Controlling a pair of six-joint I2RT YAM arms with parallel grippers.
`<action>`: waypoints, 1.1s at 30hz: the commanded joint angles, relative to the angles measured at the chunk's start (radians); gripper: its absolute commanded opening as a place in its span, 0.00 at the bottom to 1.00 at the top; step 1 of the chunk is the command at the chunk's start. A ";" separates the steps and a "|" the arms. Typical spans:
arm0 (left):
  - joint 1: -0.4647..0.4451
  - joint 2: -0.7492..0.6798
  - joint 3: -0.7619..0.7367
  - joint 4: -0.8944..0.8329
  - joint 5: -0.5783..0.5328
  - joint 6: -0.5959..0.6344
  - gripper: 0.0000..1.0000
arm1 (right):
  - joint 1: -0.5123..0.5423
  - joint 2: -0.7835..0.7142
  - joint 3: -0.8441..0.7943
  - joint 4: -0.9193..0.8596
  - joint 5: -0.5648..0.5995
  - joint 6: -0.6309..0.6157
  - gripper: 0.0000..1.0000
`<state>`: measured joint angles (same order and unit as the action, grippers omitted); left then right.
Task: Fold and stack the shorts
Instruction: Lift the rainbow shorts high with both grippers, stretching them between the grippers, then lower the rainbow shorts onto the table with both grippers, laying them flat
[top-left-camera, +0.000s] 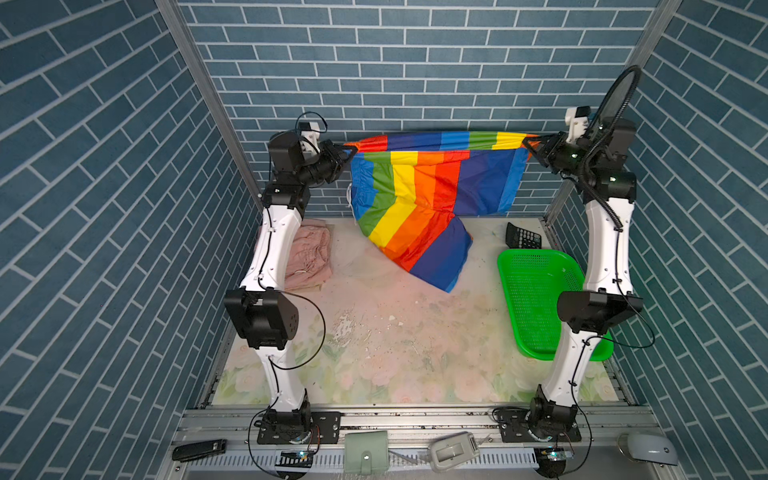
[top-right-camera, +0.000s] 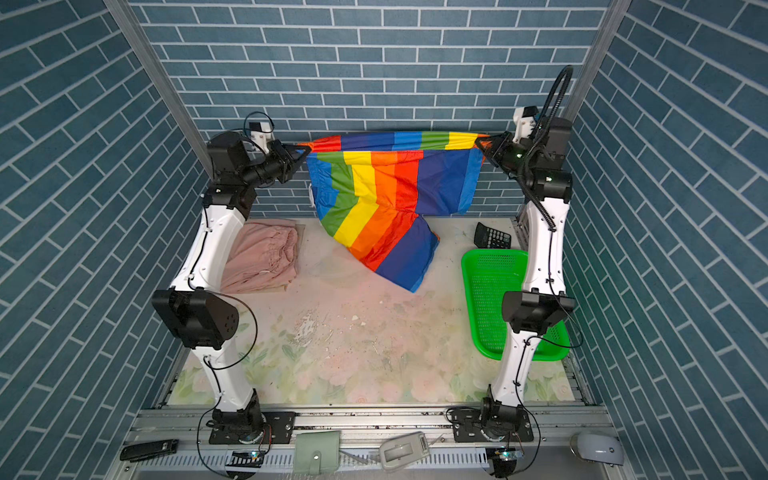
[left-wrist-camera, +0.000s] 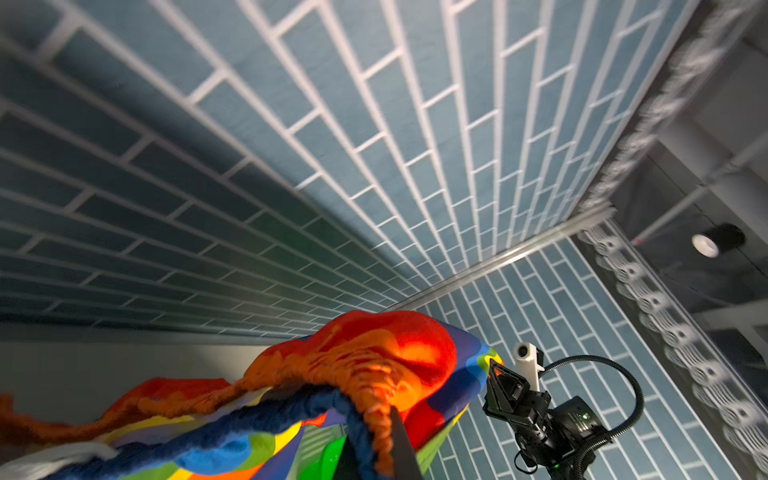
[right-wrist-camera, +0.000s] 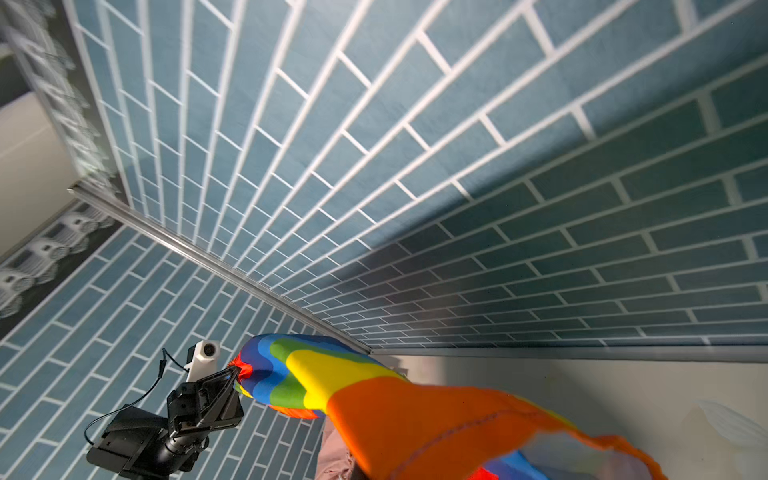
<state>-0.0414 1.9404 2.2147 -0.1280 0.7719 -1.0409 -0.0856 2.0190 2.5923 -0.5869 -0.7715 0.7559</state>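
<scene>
Stretching the shiny rainbow-striped cloth shorts taut at twelve o'clock over the floral table, left hand and right hand are each clamped on a top corner, so best lower both evenly, letting the trailing leg settle flat before folding.

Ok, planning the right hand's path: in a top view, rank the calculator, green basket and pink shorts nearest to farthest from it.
1. Calculator, back right, below the right hand.
2. Green basket, right side.
3. Pink shorts, far left.

Floral table, pink shorts, green basket, apparently calculator
</scene>
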 joint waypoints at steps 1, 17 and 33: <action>0.071 -0.080 -0.048 0.012 -0.049 0.023 0.00 | -0.060 -0.178 -0.233 0.133 0.058 0.021 0.00; 0.155 -0.806 -1.487 -0.095 -0.021 0.198 0.00 | 0.187 -0.688 -1.703 0.344 0.148 -0.067 0.00; 0.135 -1.006 -1.823 -0.263 0.015 0.192 0.01 | 0.232 -0.725 -1.789 0.025 0.300 -0.225 0.00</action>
<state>0.0994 0.9524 0.3599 -0.3141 0.7841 -0.8860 0.1440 1.3235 0.7902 -0.4580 -0.5301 0.5983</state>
